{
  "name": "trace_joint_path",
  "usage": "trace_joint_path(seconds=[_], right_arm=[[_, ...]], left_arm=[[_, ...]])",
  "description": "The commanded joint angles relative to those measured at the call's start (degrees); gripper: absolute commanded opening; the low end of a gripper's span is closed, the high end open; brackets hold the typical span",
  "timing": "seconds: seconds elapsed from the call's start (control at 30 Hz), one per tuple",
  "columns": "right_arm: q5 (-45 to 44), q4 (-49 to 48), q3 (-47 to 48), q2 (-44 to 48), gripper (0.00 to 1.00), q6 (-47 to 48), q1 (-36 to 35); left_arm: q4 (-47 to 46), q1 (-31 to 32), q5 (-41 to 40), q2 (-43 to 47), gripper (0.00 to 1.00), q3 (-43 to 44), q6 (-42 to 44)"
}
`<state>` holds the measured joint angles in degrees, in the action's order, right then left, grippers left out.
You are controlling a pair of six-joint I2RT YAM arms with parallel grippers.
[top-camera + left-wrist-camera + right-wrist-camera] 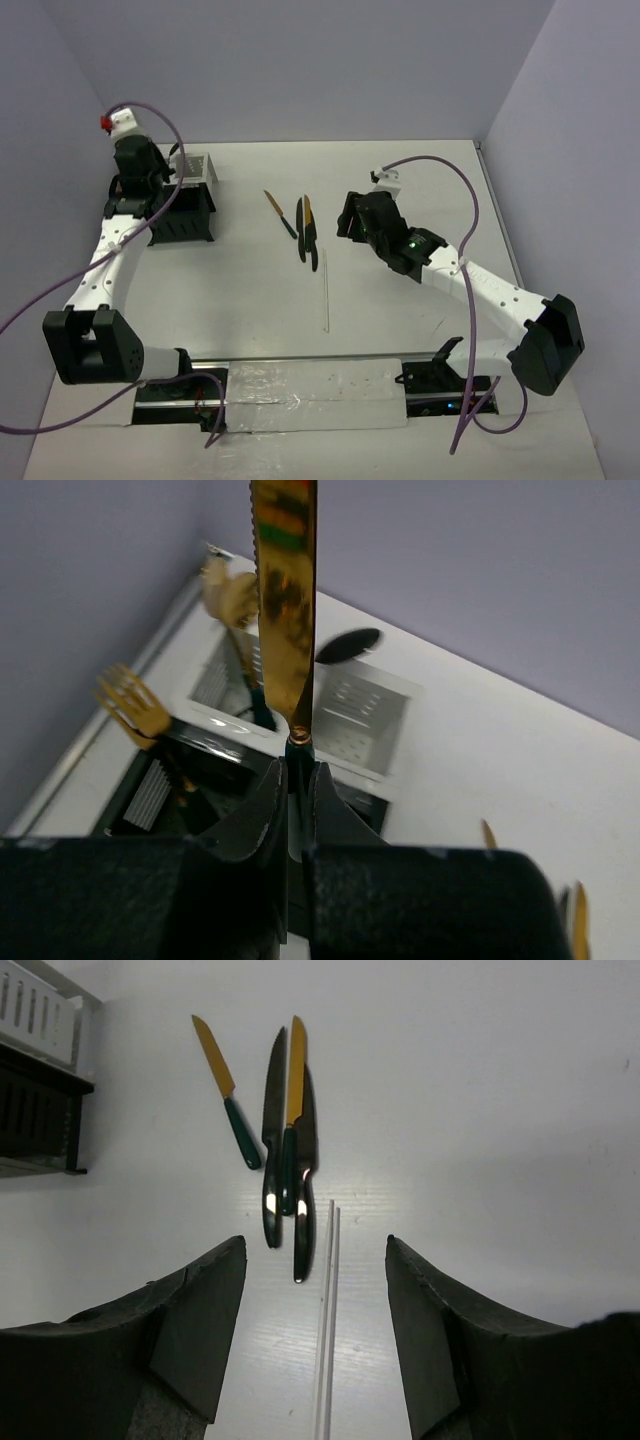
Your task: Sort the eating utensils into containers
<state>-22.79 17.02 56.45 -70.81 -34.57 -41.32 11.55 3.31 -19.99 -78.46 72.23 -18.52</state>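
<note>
Clamping a knife (285,600) by its dark handle, the left gripper (300,780) has its jaws narrowed onto that handle just below the collar, and the gold serrated blade runs straight out past the fingertips. Behind the blade sits the caddy (362,718), its perforated silver panels turned toward the wrist camera. A fork (135,705) stands out to the left of the jaws, a spoon (235,595) just left of the blade and a dark spoon (348,645) just right of it, all heads-up in the caddy; which compartment each one occupies I cannot tell. From the top view this gripper hangs over the caddy's far left side. The right gripper (315,1290) has its fingers (190,1330) spread wide with nothing between them but the table (250,300) and two thin white sticks (328,1250), which run lengthwise through the gap. Straight ahead of these jaws lies a cluster (288,1150) of three pieces touching one another, a gold-bladed knife between two dark ones, handles toward the jaws. A lone knife (225,1085) lies ahead and to the left, angled, its green handle end just beside the cluster.
</note>
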Motion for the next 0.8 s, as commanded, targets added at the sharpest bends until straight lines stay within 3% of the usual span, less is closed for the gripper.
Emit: trace_joint_path(seconds=[0.0, 0.1, 0.17, 0.37, 0.77], right_arm=[[1.4, -5.1, 3.3, -0.6, 0.65, 3.4, 1.1], [2.7, -6.8, 3.1, -1.2, 0.65, 3.7, 2.7], [3.2, -8.0, 2.6, -1.4, 0.65, 3.5, 3.1], [3.6, -7.4, 2.6, -2.6, 0.65, 2.9, 4.1], [2.9, -8.0, 0.4, -2.4, 0.65, 3.0, 5.5]], left_arm=[[-22.7, -5.0, 0.8, 3.6, 0.00, -7.9, 4.9], [-31.1, -10.4, 4.7, 2.8, 0.00, -13.5, 6.1], [-31.1, -13.8, 7.2, 0.2, 0.00, -12.9, 6.0], [-39.6, -15.6, 13.5, -4.2, 0.00, -15.0, 8.5], [-27.9, -16.3, 21.8, -5.9, 0.00, -6.2, 2.5]])
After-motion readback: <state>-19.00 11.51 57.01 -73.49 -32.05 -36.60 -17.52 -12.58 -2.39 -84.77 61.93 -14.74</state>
